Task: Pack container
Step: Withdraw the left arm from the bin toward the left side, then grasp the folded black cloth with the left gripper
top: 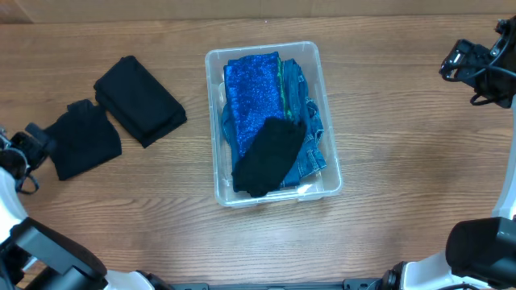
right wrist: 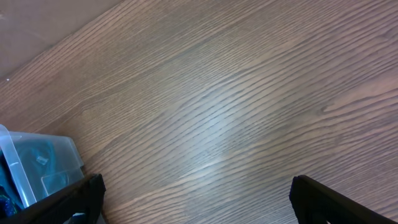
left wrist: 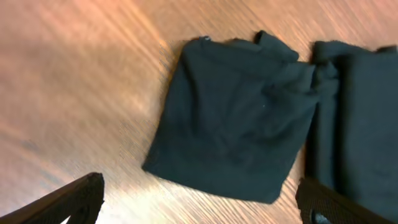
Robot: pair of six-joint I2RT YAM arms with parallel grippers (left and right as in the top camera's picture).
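Clear container (top: 212, 129), frame ctr: prob. light, rigid, slick; grab by thick rim. Left gripper (left wrist: 199, 185), right gripper (right wrist: 197, 183): spread wide, empty.

A robotics lab bench, it seems: a wood-grain table (top: 403, 177) flanked by a robot's left arm (top: 14, 181) and right arm (top: 484, 68).

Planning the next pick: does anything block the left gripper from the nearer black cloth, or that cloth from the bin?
Nothing blocks the left gripper; the small black cloth lies right before it. The larger folded cloth lies partly between it and the bin.
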